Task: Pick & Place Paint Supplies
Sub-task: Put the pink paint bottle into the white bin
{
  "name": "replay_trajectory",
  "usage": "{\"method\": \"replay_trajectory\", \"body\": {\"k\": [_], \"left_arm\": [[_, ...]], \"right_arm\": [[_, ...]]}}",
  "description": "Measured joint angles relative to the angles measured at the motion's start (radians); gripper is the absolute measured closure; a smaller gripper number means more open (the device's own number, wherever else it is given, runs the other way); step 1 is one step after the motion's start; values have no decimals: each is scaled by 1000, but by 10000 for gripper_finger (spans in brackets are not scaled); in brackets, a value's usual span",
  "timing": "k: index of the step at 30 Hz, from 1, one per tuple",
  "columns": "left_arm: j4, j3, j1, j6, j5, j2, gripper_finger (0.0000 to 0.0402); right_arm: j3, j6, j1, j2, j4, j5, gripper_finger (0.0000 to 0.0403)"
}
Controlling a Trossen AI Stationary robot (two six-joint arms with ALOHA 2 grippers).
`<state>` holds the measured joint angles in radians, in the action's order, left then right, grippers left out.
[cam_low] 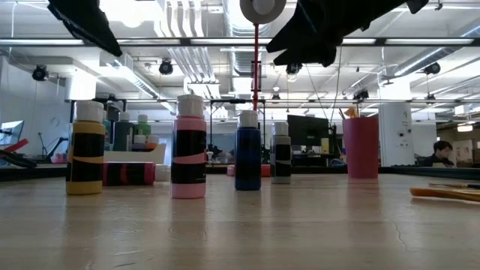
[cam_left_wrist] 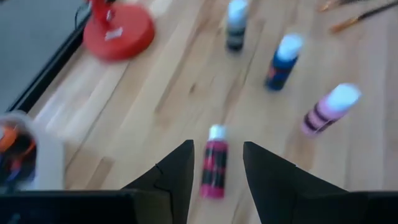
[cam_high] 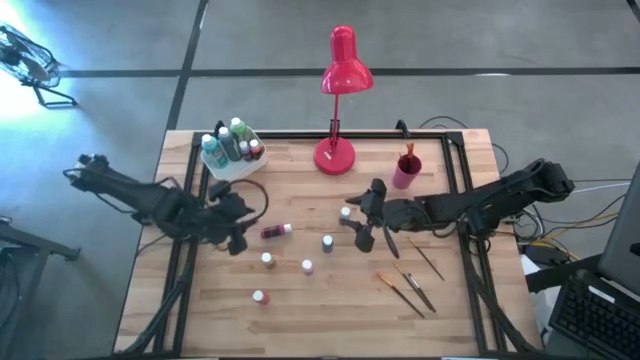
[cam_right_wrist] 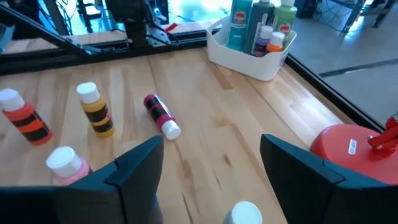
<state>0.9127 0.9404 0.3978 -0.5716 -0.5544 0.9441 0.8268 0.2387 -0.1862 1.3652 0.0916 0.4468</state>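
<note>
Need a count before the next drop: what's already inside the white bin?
The white bin holds upright bottles: a teal one, a green one, a dark one between them, and small purple and orange-red ones in front. The walls hide their lower parts and anything beneath.

My workshop, grey floor and bright ceiling

Around my wooden desk [cam_high: 300, 300] lies grey concrete floor [cam_high: 480, 40] crossed by dark lines; beyond it, ceiling strip lights [cam_low: 150, 41], exposed ducts, monitors [cam_low: 307, 131], and a seated person [cam_low: 442, 154].
</note>
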Motion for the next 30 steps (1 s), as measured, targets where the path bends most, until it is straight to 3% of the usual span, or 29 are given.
{"method": "replay_trajectory", "body": {"k": [4,13,21,25,30], "left_arm": [[115,48,-113,14,104,72,255],[73,46,-314,189,287,236,200],[42,46,-387,312,364,389,149],[25,64,-405,336,440,459,146],[19,100,-410,380,455,542,149]], "right_arm": [[0,-15,0,2,3,1,138],[0,-34,-1,-19,1,2,164],[0,-56,-1,-23,-6,3,163],[0,-56,-1,-23,-6,4,151],[0,-56,-1,-23,-6,6,140]]}}
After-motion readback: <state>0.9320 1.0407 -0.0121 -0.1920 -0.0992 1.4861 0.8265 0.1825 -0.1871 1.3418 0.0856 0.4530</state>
